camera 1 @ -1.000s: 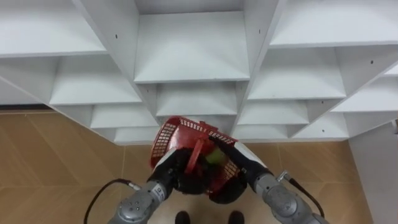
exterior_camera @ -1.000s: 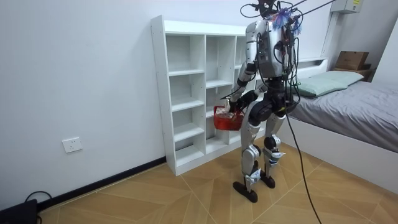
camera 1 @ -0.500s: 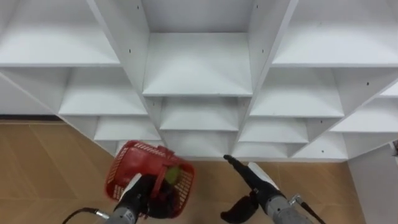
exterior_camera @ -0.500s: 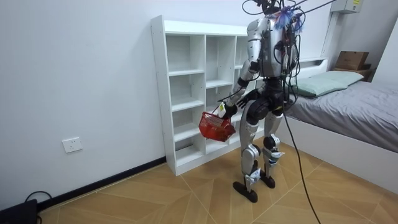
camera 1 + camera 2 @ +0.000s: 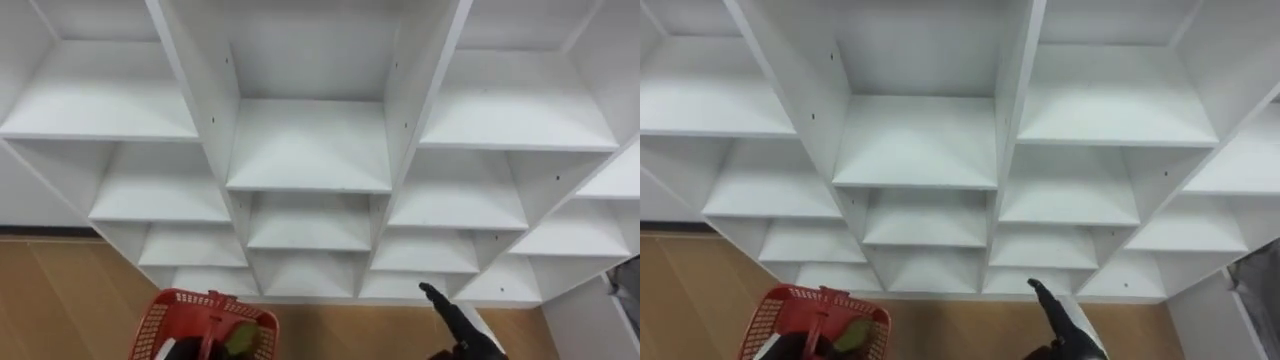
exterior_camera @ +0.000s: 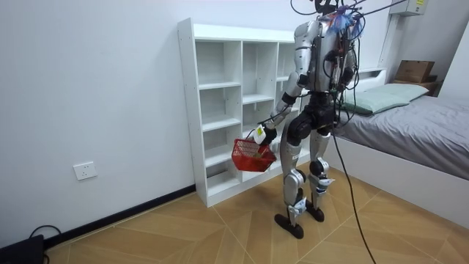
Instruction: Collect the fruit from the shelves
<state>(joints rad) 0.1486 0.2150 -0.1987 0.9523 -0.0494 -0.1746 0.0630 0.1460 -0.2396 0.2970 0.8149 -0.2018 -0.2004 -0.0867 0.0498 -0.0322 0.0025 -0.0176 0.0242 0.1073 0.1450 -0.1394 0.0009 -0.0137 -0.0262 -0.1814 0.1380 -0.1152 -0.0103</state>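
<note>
A red plastic basket (image 5: 200, 322) hangs at my lower left with something green (image 5: 238, 338) inside it. In the room view my left hand (image 6: 261, 135) is curled round the handle of the red basket (image 6: 251, 155), held low beside the white closet (image 6: 220, 110). My right hand (image 5: 448, 316) shows at the lower right with its dark fingers straight, pointing at the closet's bottom row and holding nothing. The closet's shelves (image 5: 308, 150) stand bare in front of me. I stand upright, close to the closet.
A bed (image 6: 418, 125) with a pillow stands behind me at the room view's right, with a cardboard box (image 6: 414, 70) on its headboard ledge. A wall socket (image 6: 86, 171) sits low on the wall. Wooden floor (image 5: 70, 300) lies below the shelves.
The basket has swung from in front of my body out to my left side. My right hand has come off it and moved right. The eye view has shifted up the shelves.
</note>
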